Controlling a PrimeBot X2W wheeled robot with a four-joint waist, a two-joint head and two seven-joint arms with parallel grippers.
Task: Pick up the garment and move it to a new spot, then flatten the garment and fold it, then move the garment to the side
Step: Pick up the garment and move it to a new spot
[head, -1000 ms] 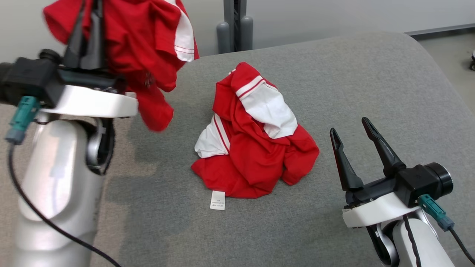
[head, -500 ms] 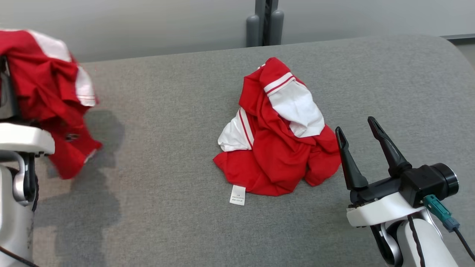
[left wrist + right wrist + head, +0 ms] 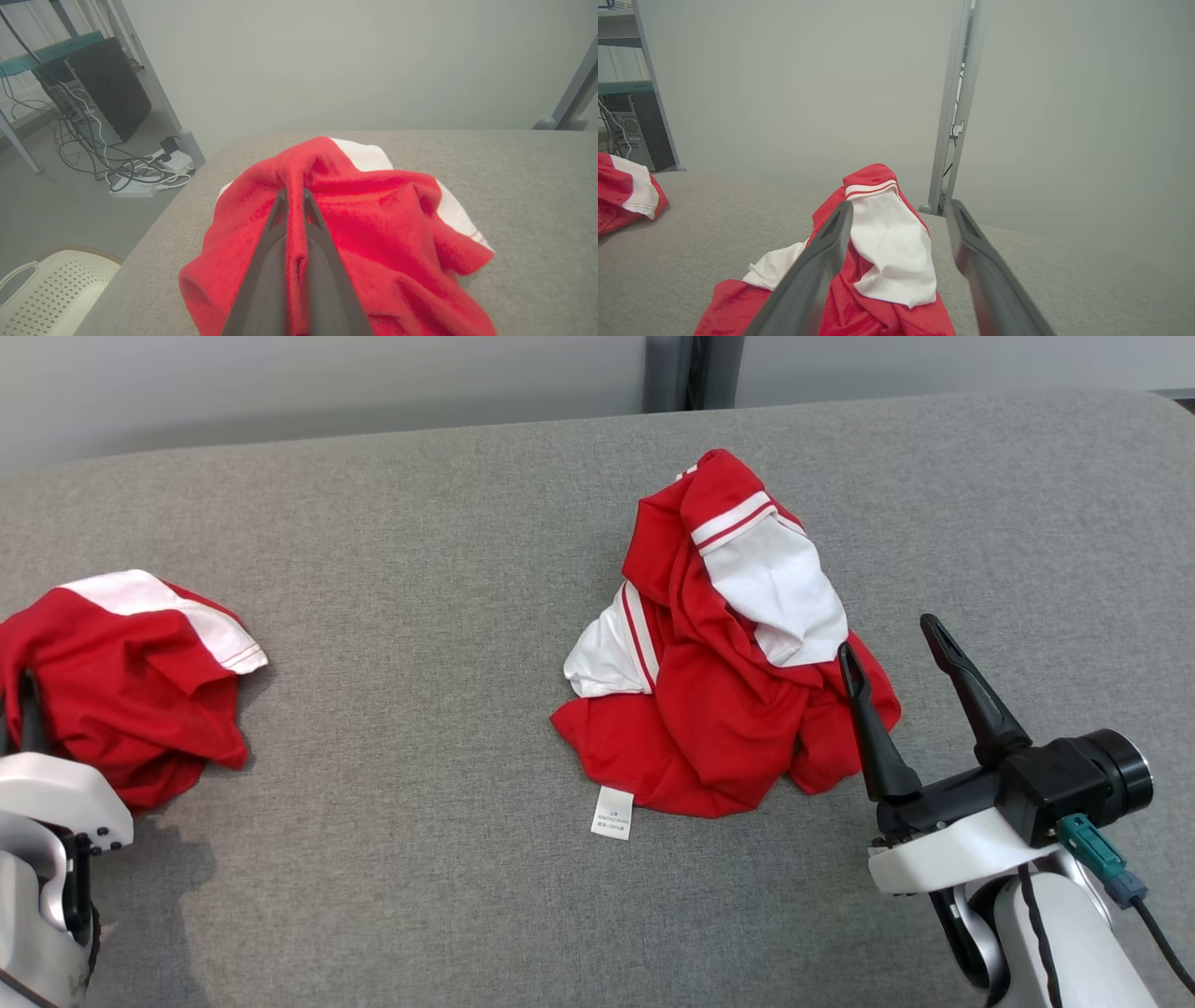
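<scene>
A crumpled red garment [image 3: 131,681] with white sleeve panels rests on the grey padded table [image 3: 420,616] at its far left. My left gripper [image 3: 23,709] is shut on a ridge of its red cloth; in the left wrist view the gripper [image 3: 292,193] pinches a fold and the garment [image 3: 373,224] spreads on the table around it. A second red and white garment [image 3: 719,709] lies bunched in the middle, its white label on the table. My right gripper [image 3: 887,637] stands open just right of that heap, empty, and in the right wrist view [image 3: 900,206] it points over the heap [image 3: 887,242].
The table's left edge runs close beside the held garment. Beyond it on the floor stand a white perforated basket [image 3: 46,289], a dark computer tower [image 3: 103,88] and loose cables. A grey metal post [image 3: 957,116] rises behind the table's far edge.
The head camera has shifted. My left arm has come down and leftward, bringing the hanging garment from up in the air onto the table. The right gripper stays open by the middle heap.
</scene>
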